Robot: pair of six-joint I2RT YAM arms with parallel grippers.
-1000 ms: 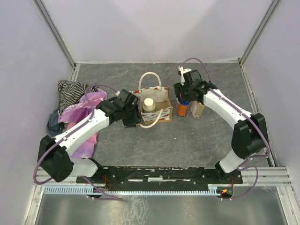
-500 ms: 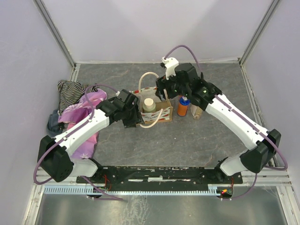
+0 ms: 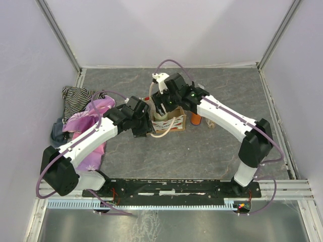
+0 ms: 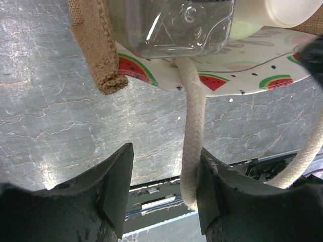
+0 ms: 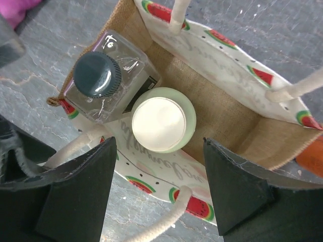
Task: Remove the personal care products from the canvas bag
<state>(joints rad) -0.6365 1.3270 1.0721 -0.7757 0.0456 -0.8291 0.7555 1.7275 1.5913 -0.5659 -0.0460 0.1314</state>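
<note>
The canvas bag (image 3: 174,123) stands mid-table, with watermelon print along its lower edge (image 5: 237,75). Inside it are a clear bottle with a dark cap (image 5: 96,75) and a bottle with a cream cap (image 5: 162,123). My right gripper (image 3: 162,107) hovers open just above the bag, its jaws either side of the cream cap (image 5: 157,143). My left gripper (image 3: 145,128) is open at the bag's left side; a cream rope handle (image 4: 192,131) hangs between its jaws (image 4: 164,169), touching the right finger. An orange bottle (image 3: 195,119) stands on the table right of the bag, and a beige bottle (image 3: 210,123) beside it is mostly hidden by my right arm.
A striped cloth (image 3: 75,95), a pink cloth (image 3: 88,121) and a bluish cloth (image 3: 54,133) lie at the left by the wall. The clear bottle's base (image 4: 171,25) shows close above the left gripper. Walls enclose the table on three sides.
My right arm has swung left from the orange bottle beside the bag to a spot over the bag's opening. The left arm has not moved.
</note>
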